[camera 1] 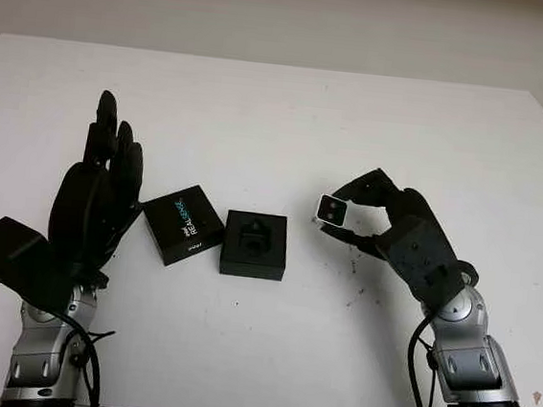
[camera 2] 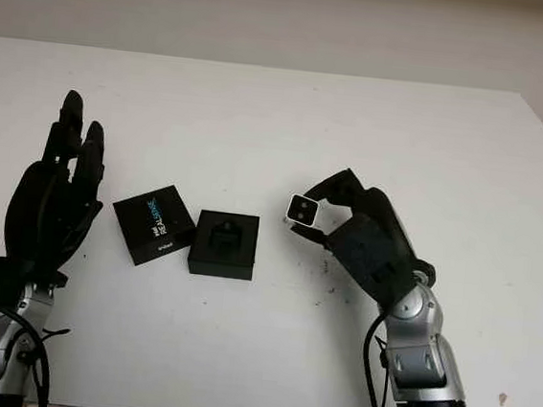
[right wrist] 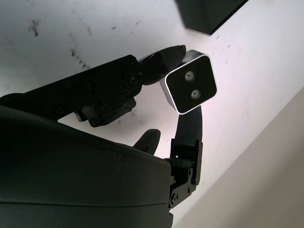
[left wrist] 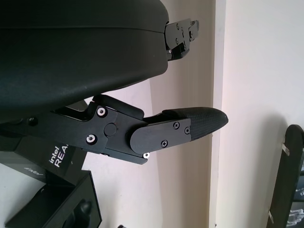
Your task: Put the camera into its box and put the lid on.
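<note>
My right hand (camera 1: 340, 213) is shut on a small silver camera (camera 1: 331, 209) with a black two-lens face (right wrist: 191, 87), held just above the table to the right of the box. The open black box (camera 1: 254, 244) with a moulded insert sits at the table's middle. Its black lid (camera 1: 183, 224), printed with white and blue lettering, lies flat just left of the box, touching its corner. My left hand (camera 1: 100, 187) is open and raised upright, left of the lid.
The white table (camera 1: 280, 118) stretches wide behind the objects. Small dark scuff marks (camera 1: 354, 293) dot the surface under my right hand. A pale wall runs along the table's far edge.
</note>
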